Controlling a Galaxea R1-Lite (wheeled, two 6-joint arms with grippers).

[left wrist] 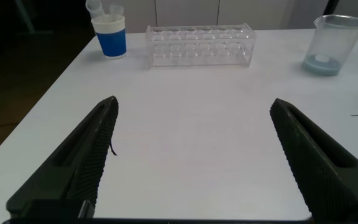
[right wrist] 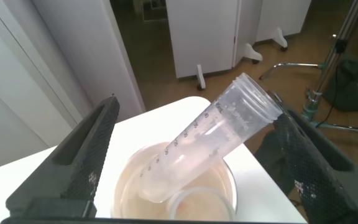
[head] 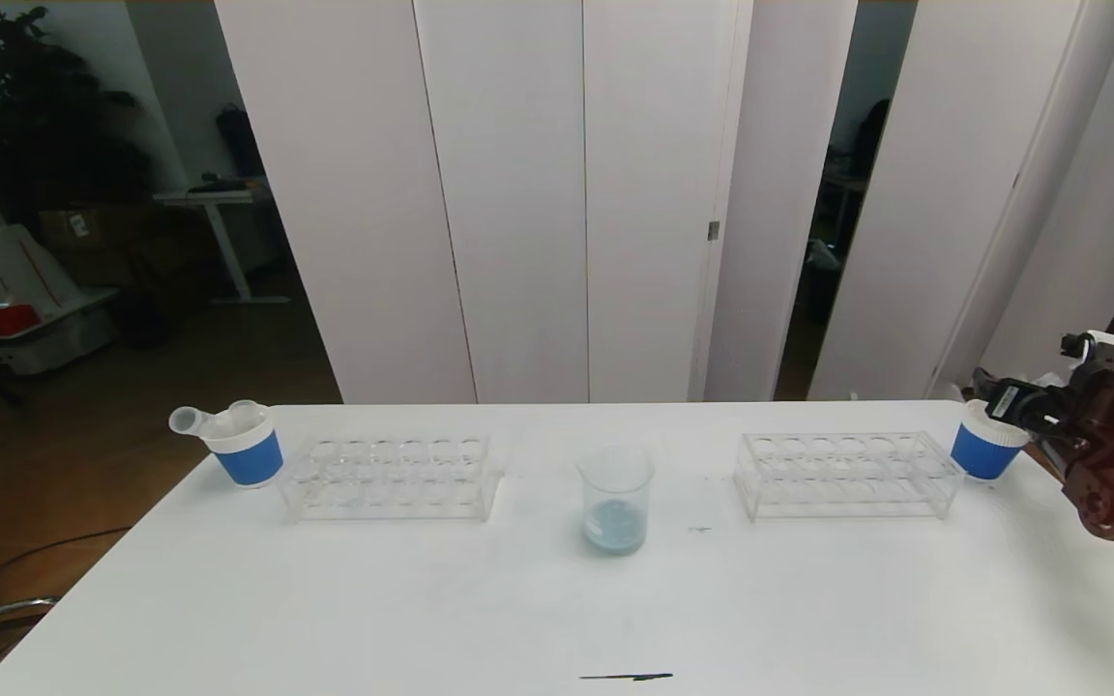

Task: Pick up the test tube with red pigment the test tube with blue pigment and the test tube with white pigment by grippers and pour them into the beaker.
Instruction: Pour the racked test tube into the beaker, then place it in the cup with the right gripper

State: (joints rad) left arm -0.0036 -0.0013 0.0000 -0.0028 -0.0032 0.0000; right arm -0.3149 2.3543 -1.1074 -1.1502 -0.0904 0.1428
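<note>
The beaker (head: pixel 615 498) stands at the table's middle with pale blue-white pigment at its bottom; it also shows in the left wrist view (left wrist: pixel 332 45). My right gripper (head: pixel 997 404) is over the right paper cup (head: pixel 984 447) at the table's far right corner. Its jaws are wide open (right wrist: pixel 194 109). A clear graduated tube (right wrist: pixel 204 146) with a whitish film leans in that cup (right wrist: pixel 129 180), its mouth against one finger (right wrist: pixel 309 162). A second tube's rim (right wrist: pixel 194 208) shows in the cup. My left gripper (left wrist: pixel 192 102) is open and empty above bare table. No tube with red or blue liquid is in view.
Two empty clear racks stand either side of the beaker, the left one (head: pixel 388 476) and the right one (head: pixel 845 474). A left paper cup (head: pixel 246 454) holds empty tubes (head: pixel 191 420). A black mark (head: pixel 627 677) lies near the front edge.
</note>
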